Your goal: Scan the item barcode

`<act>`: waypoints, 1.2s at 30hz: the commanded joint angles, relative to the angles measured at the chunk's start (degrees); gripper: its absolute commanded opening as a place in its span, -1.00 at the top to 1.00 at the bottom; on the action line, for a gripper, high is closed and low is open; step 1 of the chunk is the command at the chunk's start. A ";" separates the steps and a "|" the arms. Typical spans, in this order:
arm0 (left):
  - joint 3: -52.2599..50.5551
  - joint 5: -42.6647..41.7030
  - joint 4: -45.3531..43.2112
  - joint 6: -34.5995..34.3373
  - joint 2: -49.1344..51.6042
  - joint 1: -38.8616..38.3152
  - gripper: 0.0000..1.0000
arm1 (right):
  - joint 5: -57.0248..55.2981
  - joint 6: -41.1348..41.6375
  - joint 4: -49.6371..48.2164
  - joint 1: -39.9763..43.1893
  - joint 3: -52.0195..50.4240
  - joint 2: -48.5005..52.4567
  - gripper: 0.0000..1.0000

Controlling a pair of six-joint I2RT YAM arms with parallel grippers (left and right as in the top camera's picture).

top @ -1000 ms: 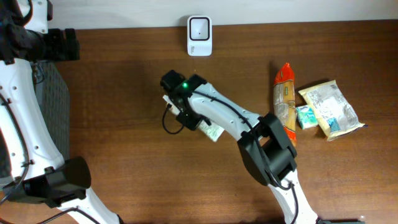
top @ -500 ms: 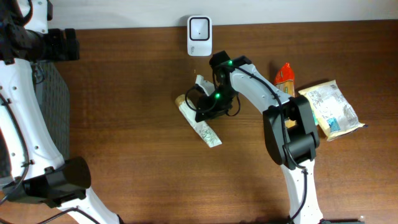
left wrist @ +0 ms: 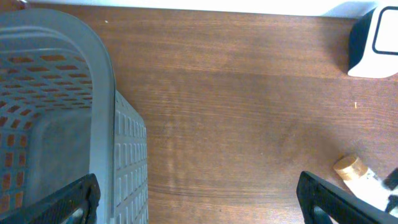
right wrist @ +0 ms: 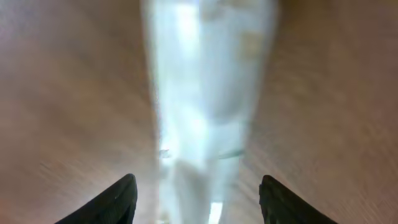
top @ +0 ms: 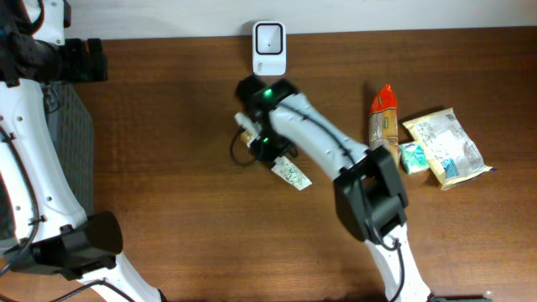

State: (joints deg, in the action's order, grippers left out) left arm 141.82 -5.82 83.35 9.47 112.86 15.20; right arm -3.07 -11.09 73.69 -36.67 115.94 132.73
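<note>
**A:** While the overhead view is up, where does the item lie?

**B:** The long pale packet with a tan end (top: pixel 289 174) lies flat on the brown wooden table (top: pixel 168 184), near its middle. Its long axis runs on a diagonal, tan end far-left and printed end near-right. The right gripper (top: pixel 254 137) sits over the tan half. The white barcode scanner (top: pixel 268 38) stands at the far edge, near the gripper and beyond the tan end. An orange-red snack packet (top: pixel 383 113), a pale crinkled bag (top: pixel 445 147) and a small green-and-white box (top: pixel 411 157) wait well off to the right.

**A:** And the left wrist view?

**B:** The left gripper (left wrist: pixel 196 190) hangs spread wide and holds nothing, beside the grey plastic basket (left wrist: pixel 62 93). The packet's tan end shows only at the lower right corner, so this arm is much the farther one.

**A:** The right wrist view?

**B:** It is blurred. The packet runs straight away from the camera, in line with the wrist. One of the dark fingers (right wrist: pixel 118 199) stands on each side of it, parted, with bare wood between each finger and the wrapper. The gripper is open and is not gripping the packet.

**A:** So the next move?

**B:** In my judgement the right arm should do it. It would close across the packet's narrow width, then carry it the short way toward the scanner. I cannot tell which face bears the barcode.
</note>
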 commanded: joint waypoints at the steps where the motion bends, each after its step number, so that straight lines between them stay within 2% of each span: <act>1: 0.24 -0.42 -0.13 0.92 -0.13 0.35 -0.98 | -14.56 2.67 0.90 -6.47 -0.72 -1.46 -0.35; 3: 0.24 -0.42 -0.11 0.92 -0.13 0.35 -0.98 | -23.10 5.86 0.87 -8.13 -3.26 -1.09 -0.53; 6: 0.24 -0.42 -0.11 0.92 -0.13 0.35 -0.98 | -23.52 5.86 -0.74 -9.09 -7.91 -1.09 -0.61; 16: 0.24 -0.42 -0.13 0.92 -0.13 0.35 -0.98 | -23.56 8.31 -2.45 -12.96 -12.96 -1.09 -0.54; 17: 0.24 -0.42 -0.11 0.92 -0.13 0.35 -0.98 | -23.56 8.48 -2.62 -13.66 -14.21 -1.09 -0.49; 18: 0.24 -0.42 -0.11 0.92 -0.13 0.35 -0.98 | -23.98 8.72 -2.56 -14.43 -15.08 -1.09 -0.29; 21: 0.24 -0.42 -0.11 0.92 -0.13 0.33 -0.98 | -27.10 10.86 -2.82 -15.85 -15.04 -1.09 -0.23; 24: 0.24 -0.42 -0.11 0.92 -0.13 0.35 -0.98 | -30.60 17.81 -3.39 -16.24 -15.06 -1.09 -0.15; 25: 0.24 -0.42 -0.11 0.92 -0.13 0.35 -0.98 | -30.88 20.87 -4.20 -15.91 -15.15 -1.09 -0.03; 26: 0.24 -0.42 -0.11 0.92 -0.13 0.35 -0.98 | -31.34 23.45 -4.81 -15.61 -15.30 -1.09 0.22; 27: 0.24 -0.42 -0.11 0.92 -0.13 0.35 -0.98 | -32.59 25.42 -4.98 -15.28 -15.41 -1.09 0.38; 29: 0.24 -0.42 -0.11 0.92 -0.13 0.35 -0.98 | -33.83 26.69 -5.49 -14.14 -15.67 -1.09 0.50; 32: 0.24 -0.42 -0.13 0.92 -0.13 0.35 -0.98 | -33.86 26.60 -6.19 -12.81 -15.67 -1.09 0.92; 34: 0.24 -0.42 -0.11 0.92 -0.13 0.35 -0.98 | -33.33 25.94 -6.38 -12.44 -15.54 -1.16 0.92; 36: 0.24 -0.42 -0.11 0.92 -0.13 0.35 -0.98 | -23.39 22.64 -2.32 -12.33 -11.45 -1.60 0.92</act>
State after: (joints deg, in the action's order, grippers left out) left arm 141.82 -5.80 83.33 9.47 112.86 15.18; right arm -36.01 13.56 68.29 -49.76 101.25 132.27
